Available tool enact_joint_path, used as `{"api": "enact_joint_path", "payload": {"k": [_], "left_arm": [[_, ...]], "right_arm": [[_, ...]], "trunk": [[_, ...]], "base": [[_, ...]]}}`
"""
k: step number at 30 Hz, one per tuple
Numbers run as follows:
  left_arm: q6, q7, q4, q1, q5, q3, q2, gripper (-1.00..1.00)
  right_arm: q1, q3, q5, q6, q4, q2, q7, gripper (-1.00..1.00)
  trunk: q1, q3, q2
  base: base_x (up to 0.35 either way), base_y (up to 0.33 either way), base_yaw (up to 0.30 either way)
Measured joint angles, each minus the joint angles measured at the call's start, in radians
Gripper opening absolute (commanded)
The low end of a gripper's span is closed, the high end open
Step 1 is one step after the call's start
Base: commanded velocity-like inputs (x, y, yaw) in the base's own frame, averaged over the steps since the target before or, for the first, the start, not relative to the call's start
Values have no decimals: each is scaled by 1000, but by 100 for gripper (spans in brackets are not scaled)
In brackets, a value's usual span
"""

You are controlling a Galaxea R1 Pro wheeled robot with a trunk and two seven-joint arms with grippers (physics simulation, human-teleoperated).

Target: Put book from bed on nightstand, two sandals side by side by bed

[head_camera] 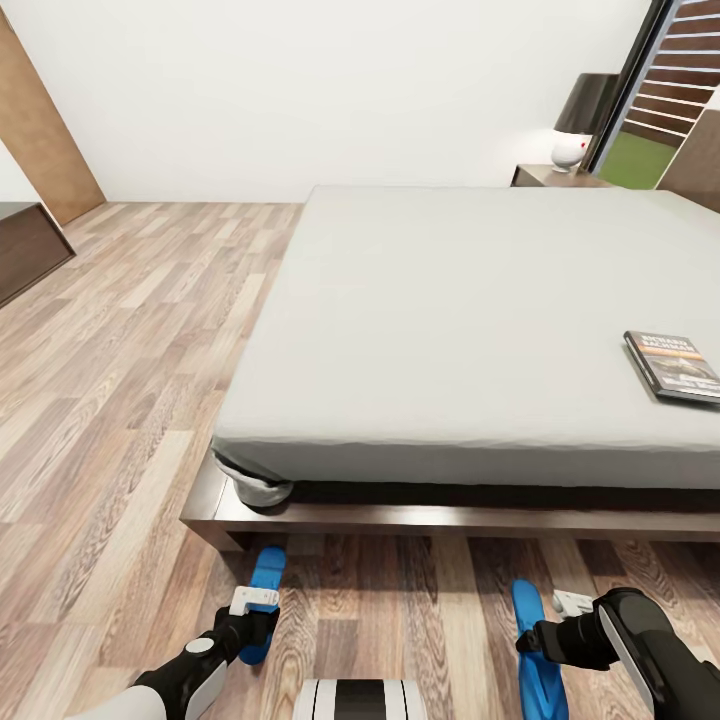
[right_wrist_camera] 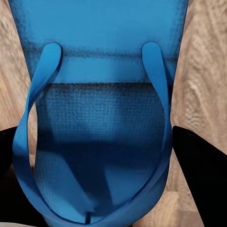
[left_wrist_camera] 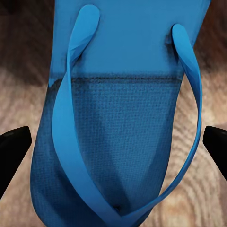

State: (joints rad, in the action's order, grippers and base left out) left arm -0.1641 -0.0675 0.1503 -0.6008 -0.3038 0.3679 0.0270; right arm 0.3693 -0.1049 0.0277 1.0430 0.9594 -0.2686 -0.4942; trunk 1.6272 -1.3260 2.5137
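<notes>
Head view: the book (head_camera: 673,366) lies on the bed (head_camera: 450,330). Left gripper (head_camera: 254,602) and right gripper (head_camera: 566,604) each hold one sandal (head_camera: 265,590) (head_camera: 535,650) above the floor (head_camera: 120,400).

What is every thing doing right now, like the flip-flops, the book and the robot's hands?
Left sandal: held in the left tool, by the bed.
Right sandal: held in the right tool, apart from the other.
Book: lying on the bed.
Left tool: closed on its sandal.
Right tool: closed on its sandal.

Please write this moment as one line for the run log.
left end effector: holding sandal | right end effector: holding sandal | book: on bed
</notes>
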Motion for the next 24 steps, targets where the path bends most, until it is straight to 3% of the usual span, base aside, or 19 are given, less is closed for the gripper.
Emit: {"api": "enact_joint_path", "payload": {"k": [8, 13, 24], "left_arm": [[-1, 0, 1, 0, 0, 0, 0, -100], [-1, 0, 1, 0, 0, 0, 0, -100], [8, -4, 1, 0, 0, 2, -1, -100]], "right_arm": [[0, 4, 0, 0, 0, 0, 0, -100], [0, 5, 1, 0, 0, 0, 0, -100], [0, 5, 0, 0, 0, 0, 0, -100]], "trunk": [[0, 0, 0], [2, -19, 1], [3, -23, 1]], "base": [[0, 0, 0], [0, 0, 0], [0, 0, 0]]}}
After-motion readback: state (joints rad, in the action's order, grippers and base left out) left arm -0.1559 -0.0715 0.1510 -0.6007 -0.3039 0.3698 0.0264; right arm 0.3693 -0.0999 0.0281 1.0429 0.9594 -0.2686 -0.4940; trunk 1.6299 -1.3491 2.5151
